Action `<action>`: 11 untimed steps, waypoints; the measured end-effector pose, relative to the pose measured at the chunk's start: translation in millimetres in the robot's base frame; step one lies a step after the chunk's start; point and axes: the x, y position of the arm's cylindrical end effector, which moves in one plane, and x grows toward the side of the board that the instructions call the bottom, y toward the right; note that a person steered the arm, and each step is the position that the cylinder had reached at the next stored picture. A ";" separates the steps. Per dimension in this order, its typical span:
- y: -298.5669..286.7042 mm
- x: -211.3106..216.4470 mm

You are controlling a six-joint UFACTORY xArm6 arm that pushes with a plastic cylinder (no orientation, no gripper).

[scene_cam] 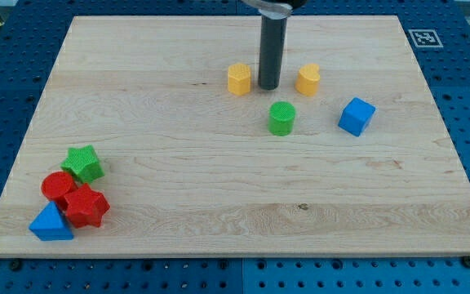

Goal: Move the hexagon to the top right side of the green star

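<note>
While my tip (268,86) sits beside yellow hexagon (238,79), green star (82,163) near view's left edge; tool pinching nothing

I can read no words, numbers or brand names anywhere in my view. The only sign I see is a small black-and-white square marker (423,37), a coded pattern of the fiducial kind, stuck at the wooden board (219,212)'s corner at the view's top right. Its pattern carries no letters that I can make out. The blocks bear no print.
</note>
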 end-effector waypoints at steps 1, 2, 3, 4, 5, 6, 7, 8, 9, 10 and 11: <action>2.4 -4.6; -21.5 -4.6; -52.2 -4.6; -93.9 -4.6; -128.2 -4.6; -148.8 -4.0; -167.5 -0.7; -191.1 -0.7; -207.8 5.9; -212.4 26.3; -212.9 44.8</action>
